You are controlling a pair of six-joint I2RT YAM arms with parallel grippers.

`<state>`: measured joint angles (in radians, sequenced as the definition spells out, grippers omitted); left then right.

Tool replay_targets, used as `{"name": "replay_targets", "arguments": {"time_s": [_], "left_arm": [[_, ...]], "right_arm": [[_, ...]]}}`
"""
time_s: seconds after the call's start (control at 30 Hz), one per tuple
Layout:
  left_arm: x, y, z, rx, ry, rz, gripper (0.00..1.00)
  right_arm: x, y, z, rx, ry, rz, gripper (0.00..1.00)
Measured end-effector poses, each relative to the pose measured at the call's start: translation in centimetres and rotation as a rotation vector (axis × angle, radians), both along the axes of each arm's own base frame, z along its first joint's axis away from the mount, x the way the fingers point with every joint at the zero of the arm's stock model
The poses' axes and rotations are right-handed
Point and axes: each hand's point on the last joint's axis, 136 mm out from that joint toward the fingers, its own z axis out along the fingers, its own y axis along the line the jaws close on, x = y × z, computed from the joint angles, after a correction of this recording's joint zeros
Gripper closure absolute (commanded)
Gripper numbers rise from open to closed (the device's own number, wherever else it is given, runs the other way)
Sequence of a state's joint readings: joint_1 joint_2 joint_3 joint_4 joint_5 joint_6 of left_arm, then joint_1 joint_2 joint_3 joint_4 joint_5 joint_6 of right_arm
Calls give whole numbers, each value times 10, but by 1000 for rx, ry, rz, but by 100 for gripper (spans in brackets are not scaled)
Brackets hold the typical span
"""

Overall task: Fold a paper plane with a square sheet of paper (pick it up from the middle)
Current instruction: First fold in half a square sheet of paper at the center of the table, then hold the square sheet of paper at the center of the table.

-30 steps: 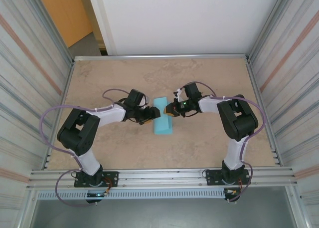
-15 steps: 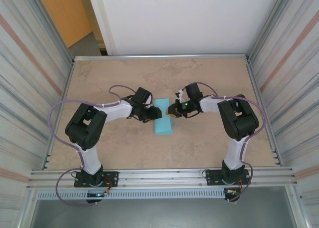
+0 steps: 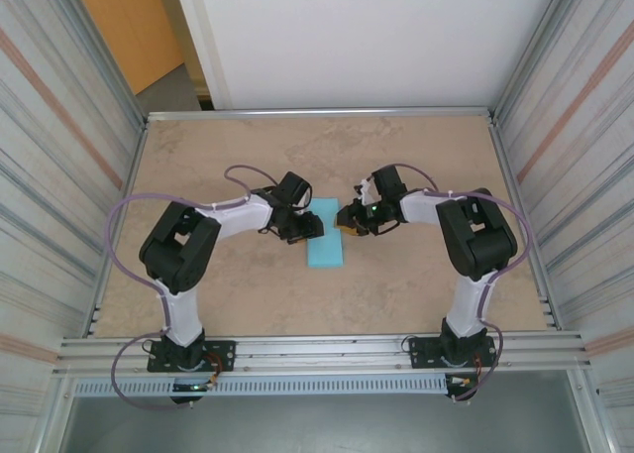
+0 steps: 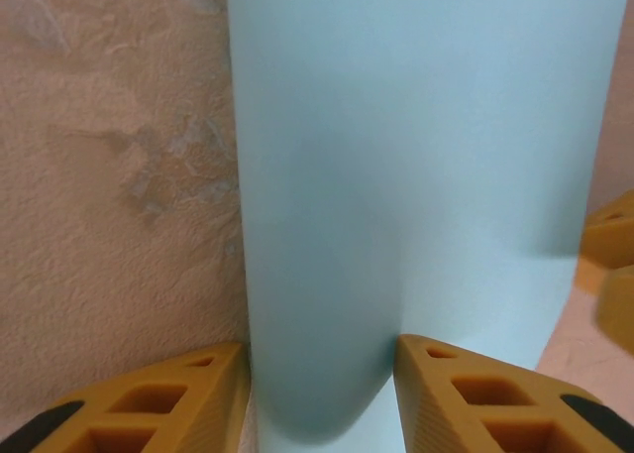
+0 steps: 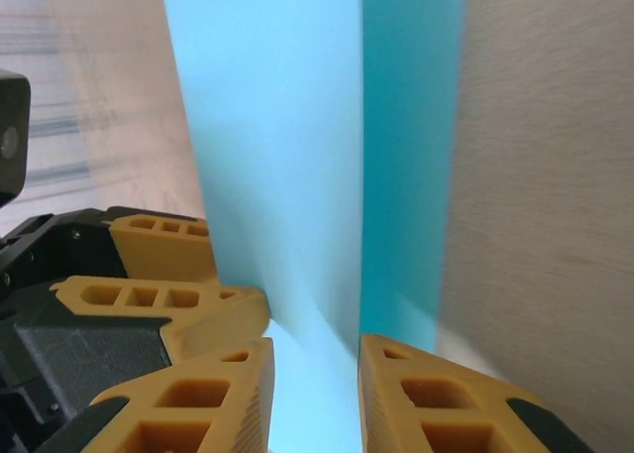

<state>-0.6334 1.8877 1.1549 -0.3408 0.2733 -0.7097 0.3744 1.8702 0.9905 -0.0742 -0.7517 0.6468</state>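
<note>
The sheet of paper (image 3: 326, 241) is folded into a narrow light-blue strip, smooth and matte. It's lying between my two grippers on the mottled beige table (image 3: 416, 294). On the left gripper (image 4: 322, 346), the blocky orange fingers with cut-out pockets sit either side of a soft rounded fold and touch it on both sides. I can't tell if it's actually pinching. The right gripper (image 5: 317, 346) has its jaws apart, with a crisp straight crease running ahead of the gap. There's lots of bare tabletop beyond both wrists.
</note>
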Motion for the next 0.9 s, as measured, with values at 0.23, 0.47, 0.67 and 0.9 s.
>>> {"name": "replay_targets", "arguments": {"time_s": [0.23, 0.47, 0.67, 0.9], "left_arm": [[0, 1, -3, 70, 1, 0, 57], [0, 1, -6, 122, 15, -12, 56], [-1, 0, -7, 157, 25, -38, 56], [-2, 0, -13, 218, 49, -70, 57]], "right_arm": [[20, -40, 27, -66, -87, -106, 70], [22, -58, 27, -118, -109, -146, 70], [21, -62, 24, -133, -96, -155, 71], [23, -66, 22, -139, -94, -167, 71]]}}
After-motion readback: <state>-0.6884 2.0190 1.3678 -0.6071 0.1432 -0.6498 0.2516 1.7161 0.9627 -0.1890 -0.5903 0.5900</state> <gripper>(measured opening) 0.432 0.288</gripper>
